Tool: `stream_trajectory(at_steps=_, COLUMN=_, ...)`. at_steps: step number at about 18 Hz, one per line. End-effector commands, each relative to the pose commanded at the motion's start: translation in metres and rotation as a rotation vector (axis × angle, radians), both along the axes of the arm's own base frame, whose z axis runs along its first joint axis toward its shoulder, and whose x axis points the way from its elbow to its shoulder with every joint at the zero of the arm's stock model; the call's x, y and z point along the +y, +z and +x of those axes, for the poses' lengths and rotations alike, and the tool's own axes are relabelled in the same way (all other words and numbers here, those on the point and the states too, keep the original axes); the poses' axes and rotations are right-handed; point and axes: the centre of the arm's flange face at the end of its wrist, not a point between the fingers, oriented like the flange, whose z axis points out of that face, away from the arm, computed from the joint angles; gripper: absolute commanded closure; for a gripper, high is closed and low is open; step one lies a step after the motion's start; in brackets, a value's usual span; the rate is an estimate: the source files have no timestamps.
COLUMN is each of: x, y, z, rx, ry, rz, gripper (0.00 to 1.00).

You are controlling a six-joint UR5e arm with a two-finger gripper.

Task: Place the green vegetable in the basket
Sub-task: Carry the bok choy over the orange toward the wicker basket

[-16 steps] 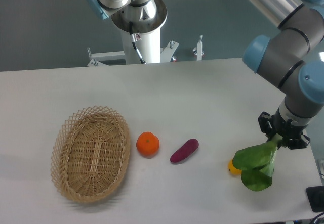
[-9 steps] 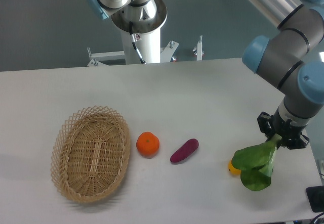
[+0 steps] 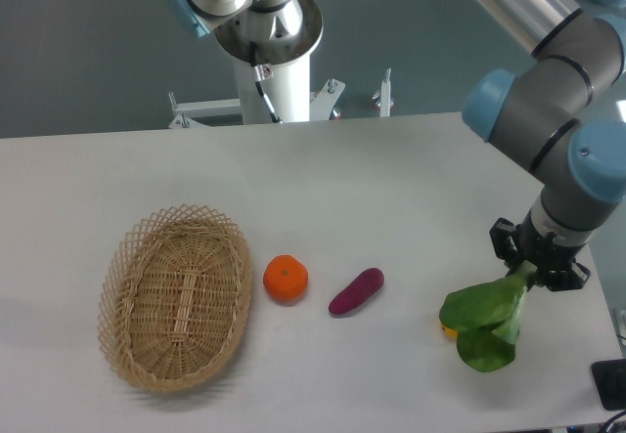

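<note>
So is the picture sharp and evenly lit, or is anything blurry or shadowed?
The fixed camera view is sharp and evenly lit: the basket weave reads clearly, the orange and purple vegetable cast only faint shadows, the green vegetable held by the gripper shows no blur, and the arm's metal tube has mild glare.

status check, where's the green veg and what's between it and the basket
Gripper shut on green vegetable, hanging at table's right. Basket far left, empty. Purple vegetable and orange lie between.

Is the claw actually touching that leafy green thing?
Touching. The fixed camera shows the gripper closed on the green vegetable's pale stem, leaves hanging below it.
</note>
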Motion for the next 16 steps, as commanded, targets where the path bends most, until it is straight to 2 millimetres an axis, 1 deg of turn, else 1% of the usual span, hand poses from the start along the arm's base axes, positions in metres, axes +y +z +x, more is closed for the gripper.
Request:
stream_trajectory(at_steps=2, x=0.013, y=-0.001, z=0.022, rx=-0.021, ry=0.019, rz=0.01, gripper=0.84)
stream_trajectory(at_steps=4, x=0.034, y=0.0, z=0.049, rx=-0.028, ry=0.025, rz=0.008, gripper=0.84)
stream_trajectory(at_steps=7, x=0.059, y=0.005, z=0.095, rx=-0.039, ry=0.019, rz=0.005, gripper=0.84)
stream_trajectory(at_steps=12, x=0.095, y=0.008, z=0.163, rx=-0.047, ry=-0.006, rz=0.008, gripper=0.84)
stream_trajectory(at_steps=15, x=0.111, y=0.016, z=0.206, rx=-0.015, ry=-0.038, rz=0.044, gripper=0.84)
stream_trajectory(at_steps=16, x=0.118, y=0.015, z=0.221, rx=-0.016, ry=-0.049, rz=0.046, gripper=0.84)
